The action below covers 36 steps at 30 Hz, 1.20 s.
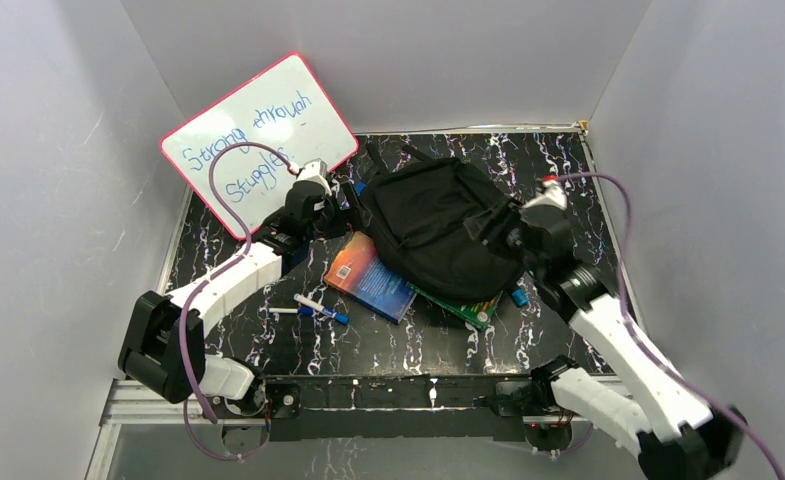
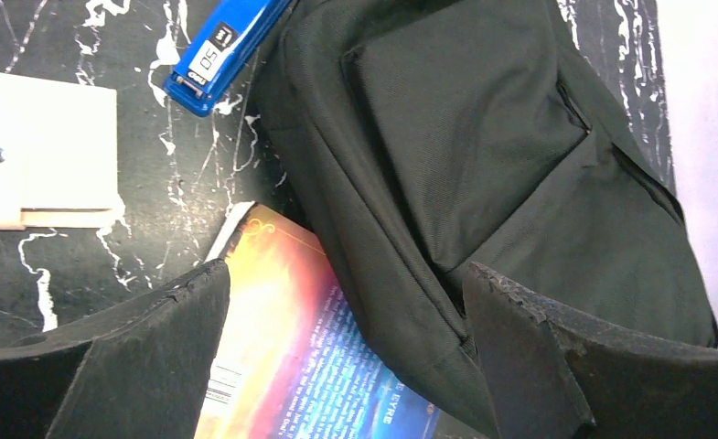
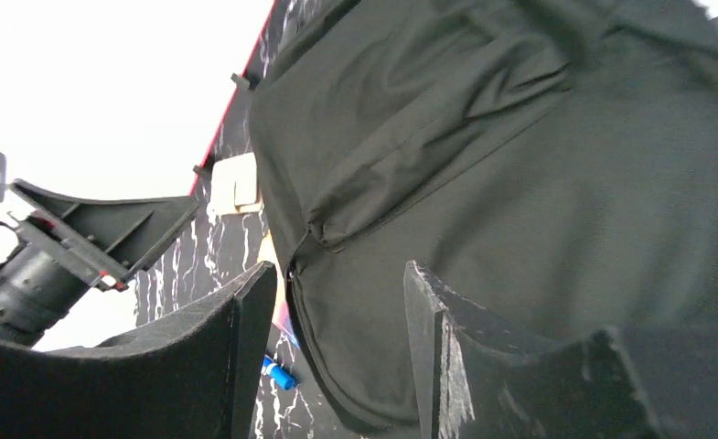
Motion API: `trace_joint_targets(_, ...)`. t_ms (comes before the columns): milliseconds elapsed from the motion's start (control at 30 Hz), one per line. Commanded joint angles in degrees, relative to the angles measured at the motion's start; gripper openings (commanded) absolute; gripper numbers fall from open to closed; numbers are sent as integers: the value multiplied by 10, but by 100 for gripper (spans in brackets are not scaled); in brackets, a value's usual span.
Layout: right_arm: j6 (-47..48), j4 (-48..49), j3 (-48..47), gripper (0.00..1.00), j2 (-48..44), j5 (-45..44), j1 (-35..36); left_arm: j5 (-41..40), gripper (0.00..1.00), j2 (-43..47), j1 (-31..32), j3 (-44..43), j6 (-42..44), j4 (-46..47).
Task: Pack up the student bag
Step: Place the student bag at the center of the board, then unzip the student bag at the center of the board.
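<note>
Bench [image 1: 388,345] with the student bag [image 1: 438,225] lying mid-bench, interior hidden, partly on a book [image 1: 368,278]. Left end effector [image 2: 346,283] gapes wide, empty, over the bag's edge. Right end effector [image 3: 341,274] is parted, empty, over the bag's right part. A blue stapler [image 2: 218,55] lies just beside the bag.

The student bag [image 1: 438,225] lay on the worktop [image 1: 268,350], overlapping a book [image 1: 368,280] at its seven o'clock; the left gripper [image 1: 348,205] stood at nine, the right gripper [image 1: 513,235] at three.
</note>
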State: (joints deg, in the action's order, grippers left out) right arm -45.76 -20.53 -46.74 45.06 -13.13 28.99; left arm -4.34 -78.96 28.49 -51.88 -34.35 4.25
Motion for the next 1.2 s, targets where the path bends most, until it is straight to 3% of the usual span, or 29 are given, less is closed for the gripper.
trace_joint_targets(0,-68,147,-24,61,131,107,4,25,95,18,2,-6,-31,6)
trace_joint_targets(167,-120,220,-29,60,232,136,7,18,93,25,2,15,-55,8)
trace_joint_targets(400,-218,293,6,58,272,161,18,30,93,19,2,33,-72,26)
trace_joint_targets(633,-275,295,20,55,298,140,44,43,92,8,2,33,-72,28)
trace_joint_targets(1167,-309,301,23,53,350,75,84,71,91,-1,2,40,-76,28)
